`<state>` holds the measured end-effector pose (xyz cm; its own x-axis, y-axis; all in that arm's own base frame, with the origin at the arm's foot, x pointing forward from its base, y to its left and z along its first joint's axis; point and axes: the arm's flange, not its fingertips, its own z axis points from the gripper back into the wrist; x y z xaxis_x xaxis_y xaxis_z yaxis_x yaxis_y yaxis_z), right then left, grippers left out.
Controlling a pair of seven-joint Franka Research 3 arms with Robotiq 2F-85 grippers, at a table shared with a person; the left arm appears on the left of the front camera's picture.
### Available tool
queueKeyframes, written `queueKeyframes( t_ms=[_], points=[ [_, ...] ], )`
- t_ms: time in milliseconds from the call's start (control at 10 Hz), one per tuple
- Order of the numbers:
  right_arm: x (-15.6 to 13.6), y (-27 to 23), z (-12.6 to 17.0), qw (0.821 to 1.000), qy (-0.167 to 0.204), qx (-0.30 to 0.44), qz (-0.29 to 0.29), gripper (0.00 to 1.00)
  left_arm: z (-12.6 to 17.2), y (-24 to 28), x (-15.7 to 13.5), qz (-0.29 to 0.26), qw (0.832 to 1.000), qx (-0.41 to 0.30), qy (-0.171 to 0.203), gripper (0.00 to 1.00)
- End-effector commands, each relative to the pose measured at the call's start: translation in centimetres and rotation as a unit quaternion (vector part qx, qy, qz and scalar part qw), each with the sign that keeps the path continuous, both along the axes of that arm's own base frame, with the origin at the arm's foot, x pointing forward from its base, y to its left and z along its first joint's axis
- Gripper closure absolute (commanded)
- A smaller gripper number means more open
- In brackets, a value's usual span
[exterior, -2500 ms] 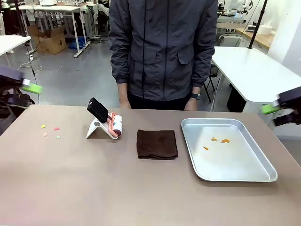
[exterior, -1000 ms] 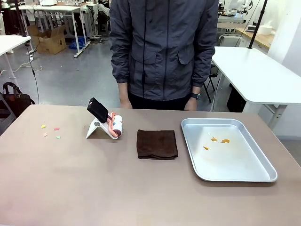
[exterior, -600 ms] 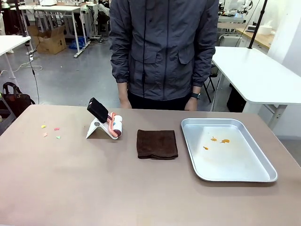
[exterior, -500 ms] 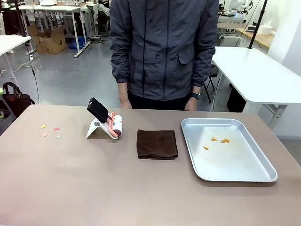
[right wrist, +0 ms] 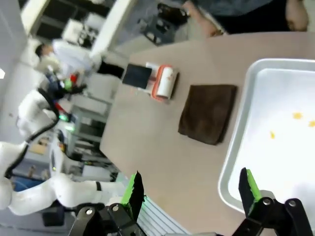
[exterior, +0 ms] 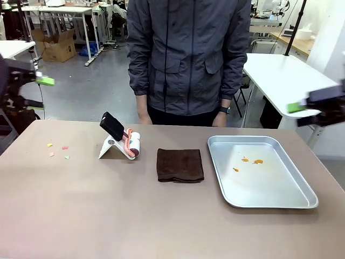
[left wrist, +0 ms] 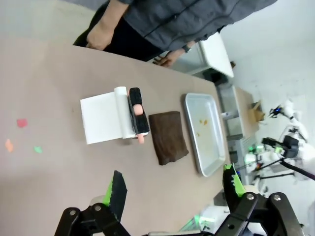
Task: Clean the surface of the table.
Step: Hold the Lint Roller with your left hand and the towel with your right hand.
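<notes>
- Front view: the table (exterior: 135,216) is seen spanning the whole foreground, with a person (exterior: 186,59) standing at its far edge.
- Small coloured scraps (exterior: 57,150) are scattered on its left part. A lint roller (exterior: 129,144) is propped on a white stand (exterior: 109,147) just right of them. A folded brown cloth (exterior: 180,164) lies at the middle, and a silver tray (exterior: 269,204) holding orange crumbs (exterior: 251,160) at the right.
- The left gripper (exterior: 40,81) and the right gripper (exterior: 304,106) are held high at the two ends of the table, well apart from everything on it.
- Left wrist view: the left gripper (left wrist: 174,187) is shown with its fingers spread wide and nothing between them. The scraps, roller, cloth and tray are laid out in a row on the table below.
- Right wrist view: the right gripper (right wrist: 191,189) is likewise spread wide and empty, above the near corner of the tray, with the cloth beside it.
- The step in hand is judged to be the approach to a cleaning tool, with no wiping yet done.
- The roller is probably best taken by the left gripper, as the scraps lie on that side. The jaws should be squared across the handle, and the roller lifted clear of the stand before it is swept.
- The stand looks light and could be tipped by a skewed descent.
</notes>
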<state>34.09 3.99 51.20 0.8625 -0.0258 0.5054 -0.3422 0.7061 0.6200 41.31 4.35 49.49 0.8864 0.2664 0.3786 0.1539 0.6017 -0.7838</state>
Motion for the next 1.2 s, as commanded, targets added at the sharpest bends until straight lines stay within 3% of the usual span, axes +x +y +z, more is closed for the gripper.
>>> queueKeyframes(
  t_ms=[0,100,200,500,600,800,1000,1100],
  points=[
    [2.6,7.6,-0.3,0.998,0.028,-0.055,-0.016,0.00,0.5,-2.1,2.5,-0.005,0.997,0.062,0.034,0.00],
    [3.1,11.4,-1.1,0.995,0.047,-0.082,-0.022,0.00,0.3,-3.9,3.9,-0.015,0.994,0.094,0.053,0.00],
    [3.9,14.9,-2.4,0.990,0.095,-0.097,-0.045,0.00,-0.5,-6.1,5.6,0.005,0.988,0.136,0.074,0.00],
    [4.9,20.6,-7.0,0.979,0.127,-0.142,-0.079,0.00,-3.2,-10.8,9.1,0.003,0.979,0.176,0.100,0.00],
    [5.6,21.7,-8.9,0.973,0.161,-0.153,-0.063,0.00,-4.7,-12.1,10.2,-0.007,0.977,0.177,0.120,0.00],
    [6.3,22.2,-11.3,0.967,0.180,-0.175,-0.052,0.00,-7.1,-13.2,11.2,-0.014,0.974,0.170,0.147,0.00],
    [6.6,19.9,-9.8,0.969,0.189,-0.154,-0.040,0.00,-7.3,-13.6,10.8,-0.045,0.971,0.171,0.163,0.00],
    [5.8,21.6,-12.8,0.967,0.177,-0.177,-0.050,0.00,-8.6,-13.6,11.0,-0.020,0.975,0.172,0.141,0.00]
  ],
)
